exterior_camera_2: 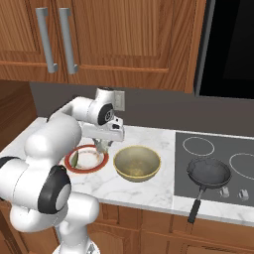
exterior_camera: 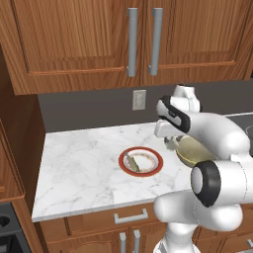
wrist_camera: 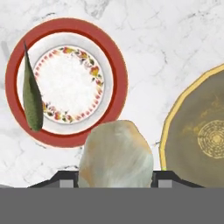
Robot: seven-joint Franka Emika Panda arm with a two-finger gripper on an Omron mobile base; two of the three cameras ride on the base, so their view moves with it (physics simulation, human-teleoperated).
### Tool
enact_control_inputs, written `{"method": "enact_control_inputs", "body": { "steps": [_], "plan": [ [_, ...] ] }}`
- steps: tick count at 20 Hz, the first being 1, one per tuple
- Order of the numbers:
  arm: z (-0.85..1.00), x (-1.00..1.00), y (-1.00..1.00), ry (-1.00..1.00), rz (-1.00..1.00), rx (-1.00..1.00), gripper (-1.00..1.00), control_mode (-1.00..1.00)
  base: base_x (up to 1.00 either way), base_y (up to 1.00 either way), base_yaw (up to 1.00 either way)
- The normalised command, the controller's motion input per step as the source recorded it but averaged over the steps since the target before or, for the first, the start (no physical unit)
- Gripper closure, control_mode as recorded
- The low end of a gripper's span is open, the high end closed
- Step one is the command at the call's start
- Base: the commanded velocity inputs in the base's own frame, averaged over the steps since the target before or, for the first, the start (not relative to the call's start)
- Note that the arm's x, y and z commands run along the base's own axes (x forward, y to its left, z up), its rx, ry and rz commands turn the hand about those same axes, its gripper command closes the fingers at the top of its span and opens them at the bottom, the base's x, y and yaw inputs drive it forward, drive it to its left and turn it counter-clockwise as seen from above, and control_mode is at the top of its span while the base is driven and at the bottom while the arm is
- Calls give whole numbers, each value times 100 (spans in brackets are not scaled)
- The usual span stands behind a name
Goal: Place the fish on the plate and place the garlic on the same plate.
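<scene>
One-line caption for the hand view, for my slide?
Tool carrying garlic above the counter, between the red-rimmed plate holding the fish and the olive bowl.

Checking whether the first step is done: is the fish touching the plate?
Touching. In the hand view the fish lies across the plate's red rim and white inner band, no gap between them.
</scene>
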Motion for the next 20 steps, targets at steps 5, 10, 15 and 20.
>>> {"method": "enact_control_inputs", "body": {
  "steps": [5, 10, 15, 20],
  "plan": [
    [-2, 0, 64, -3, 0, 0, 100, -100, 0, 0, 0],
    [-1, 2, 53, -1, 0, 0, 100, -100, 0, 0, 0],
    [-18, 22, 33, -2, 0, 0, 100, -100, 0, 0, 0],
    [-38, 40, 5, -1, 0, 0, 100, -100, 0, 0, 0]
  ]
}}
